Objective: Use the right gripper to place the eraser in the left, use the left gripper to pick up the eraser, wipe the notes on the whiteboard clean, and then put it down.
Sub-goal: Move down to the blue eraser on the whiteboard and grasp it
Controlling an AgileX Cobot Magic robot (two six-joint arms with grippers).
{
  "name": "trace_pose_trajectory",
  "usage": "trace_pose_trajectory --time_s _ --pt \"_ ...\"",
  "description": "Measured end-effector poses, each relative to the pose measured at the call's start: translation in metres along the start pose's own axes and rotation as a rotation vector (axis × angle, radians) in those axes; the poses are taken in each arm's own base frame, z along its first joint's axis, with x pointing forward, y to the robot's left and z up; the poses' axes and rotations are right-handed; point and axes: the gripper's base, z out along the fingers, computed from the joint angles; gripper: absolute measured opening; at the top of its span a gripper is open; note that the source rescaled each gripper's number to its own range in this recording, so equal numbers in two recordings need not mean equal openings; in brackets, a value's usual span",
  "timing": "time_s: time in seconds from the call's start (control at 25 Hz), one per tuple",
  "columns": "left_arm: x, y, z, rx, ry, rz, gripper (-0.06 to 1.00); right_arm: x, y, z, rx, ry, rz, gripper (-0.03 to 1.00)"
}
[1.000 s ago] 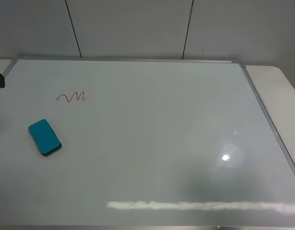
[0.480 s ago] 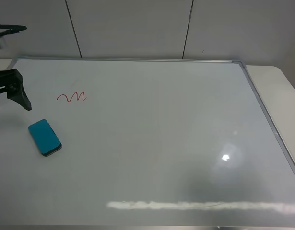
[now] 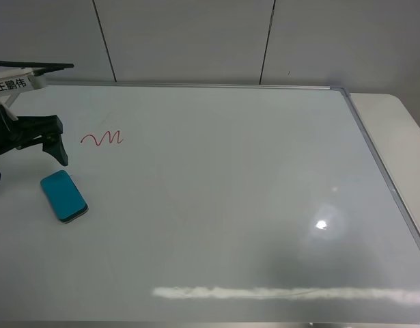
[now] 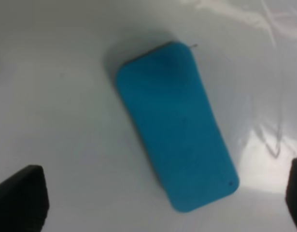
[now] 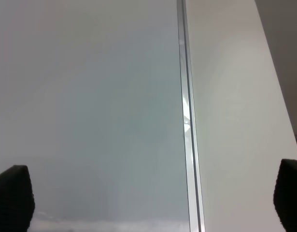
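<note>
The teal-blue eraser (image 3: pixel 63 195) lies flat on the left part of the whiteboard (image 3: pixel 230 184). The red notes squiggle (image 3: pixel 102 139) is just beyond it. My left gripper (image 3: pixel 25 162) is open and hovers above the board at the left edge, just behind the eraser, not touching it. In the left wrist view the eraser (image 4: pixel 175 123) lies diagonally between the two open fingertips (image 4: pixel 20 198). My right gripper (image 5: pixel 150 198) is open and empty over the board's right frame (image 5: pixel 187 121); it is out of the exterior view.
The silver frame (image 3: pixel 373 154) runs along the board's right side, with the white tabletop (image 3: pixel 397 126) beyond it. A white label is stuck on the white block on the left arm. A grey panelled wall stands behind.
The left arm has come in from the left edge and moved right, toward the eraser. The eraser and the notes have not moved.
</note>
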Motion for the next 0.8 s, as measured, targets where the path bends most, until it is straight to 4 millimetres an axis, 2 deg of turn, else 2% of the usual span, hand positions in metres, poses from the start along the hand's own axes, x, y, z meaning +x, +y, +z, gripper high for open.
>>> trace_pose_trajectory --time_s 0.24,0.36,0.8 --pt "0.0 -0.007 0.032 0.017 0.078 -0.076 1.0 0.0 0.0 0.0 0.0 0.0 0.0 1.0" --pt "0.0 -0.006 0.04 0.007 0.104 -0.072 1.0 0.0 0.0 0.0 0.0 0.0 0.0 1.0" --pt "-0.008 -0.001 0.044 0.03 0.056 -0.119 1.0 0.0 0.0 0.0 0.001 0.0 0.0 1.0"
